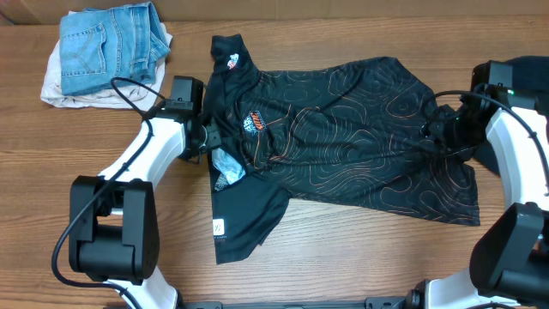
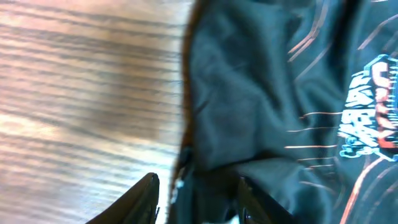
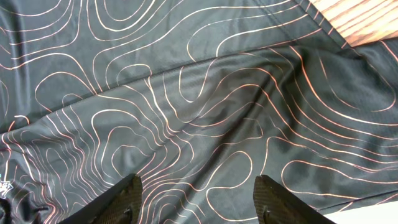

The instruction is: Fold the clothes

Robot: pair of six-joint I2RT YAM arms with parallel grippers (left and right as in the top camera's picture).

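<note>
The clothes are one black jersey [image 1: 343, 146] with thin orange contour lines, spread flat across the middle of the table, with a sleeve hanging toward the front left. My left gripper [image 1: 204, 137] sits at the jersey's left edge, beside the chest logo [image 1: 255, 124]. In the left wrist view its jaws [image 2: 196, 202] stand apart, and the jersey's [image 2: 261, 112] dark hem runs between them. My right gripper [image 1: 431, 130] hovers over the jersey's right side. Its fingers [image 3: 199, 199] are partly open just above the fabric [image 3: 199, 93], holding nothing.
A stack of folded blue jeans [image 1: 111, 47] lies on a white cloth [image 1: 53, 81] at the back left corner. Bare wooden table [image 1: 360, 257] runs along the front. A black cable [image 1: 137, 90] loops near my left arm.
</note>
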